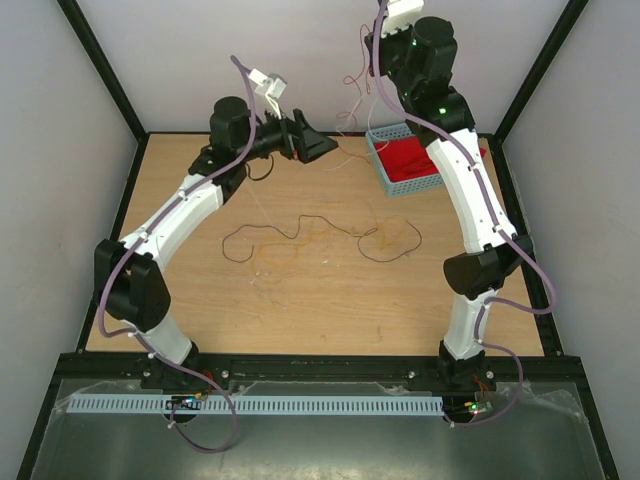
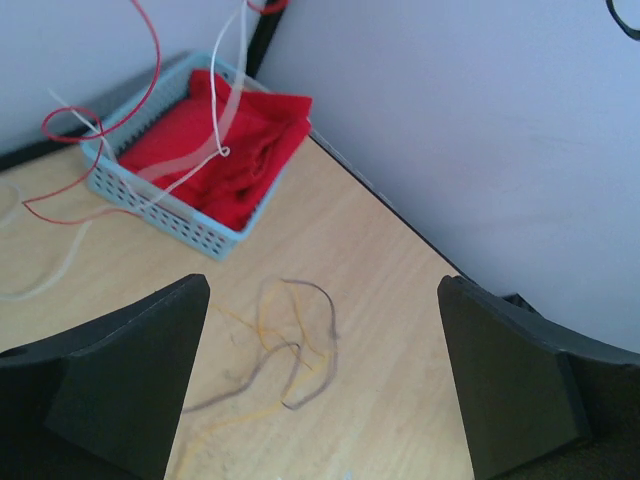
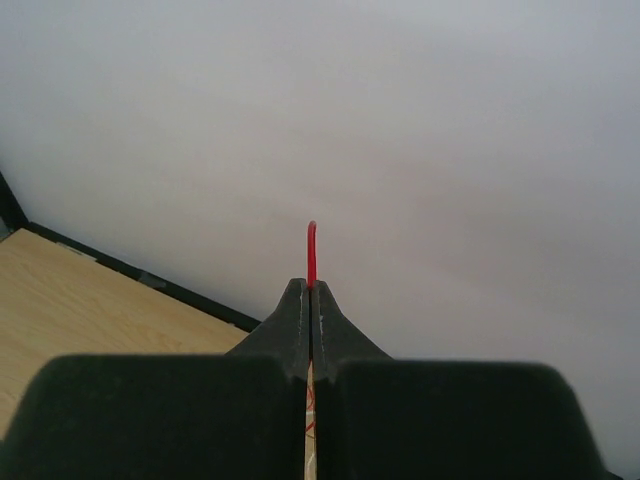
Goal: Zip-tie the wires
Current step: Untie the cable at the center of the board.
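Red strand (image 3: 311, 245) pokes up from the tightly clamped right gripper (image 3: 310, 292), a pinch only its own wrist camera shows. Overhead, the rest of the wires (image 1: 300, 232) sprawl across the middle of the desk (image 1: 300, 310). Left gripper (image 2: 322, 290) gapes wide and empty, facing the basket (image 2: 170, 215) at the far right corner.

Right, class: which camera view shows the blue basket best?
Left wrist view: the blue basket sits close, with its mesh wall and the red cloth inside plain. Top external shows it small, partly hidden by the right arm. Right wrist shows none of it.
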Controlling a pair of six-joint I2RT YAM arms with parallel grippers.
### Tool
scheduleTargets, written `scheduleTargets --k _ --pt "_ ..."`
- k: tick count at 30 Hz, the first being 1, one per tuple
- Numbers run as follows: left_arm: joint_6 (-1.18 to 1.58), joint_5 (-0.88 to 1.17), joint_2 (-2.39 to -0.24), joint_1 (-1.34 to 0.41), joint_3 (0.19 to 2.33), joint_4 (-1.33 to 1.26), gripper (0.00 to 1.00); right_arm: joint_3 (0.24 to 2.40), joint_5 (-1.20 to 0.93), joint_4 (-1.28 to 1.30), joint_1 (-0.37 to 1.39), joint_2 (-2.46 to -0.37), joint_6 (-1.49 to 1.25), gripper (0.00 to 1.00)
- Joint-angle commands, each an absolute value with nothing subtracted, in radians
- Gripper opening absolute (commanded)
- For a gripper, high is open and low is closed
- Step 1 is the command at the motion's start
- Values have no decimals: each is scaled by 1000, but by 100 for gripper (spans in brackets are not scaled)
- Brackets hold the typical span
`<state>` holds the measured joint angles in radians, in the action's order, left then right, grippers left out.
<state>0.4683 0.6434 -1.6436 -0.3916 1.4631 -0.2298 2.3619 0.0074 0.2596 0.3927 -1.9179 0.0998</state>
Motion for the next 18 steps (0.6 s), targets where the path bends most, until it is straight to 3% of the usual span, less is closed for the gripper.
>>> scheduleTargets --k 1,8,18 --pt "358 549 -1690 -420 1549 -293 99 2409 -43 229 391 -1913 69 0" --pt "259 540 -1843 -464 1716 -297 98 2413 -101 228 391 -1922 26 0" --pt "388 615 -1998 -536 1843 -363 91 2389 -121 228 390 -1915 14 0"
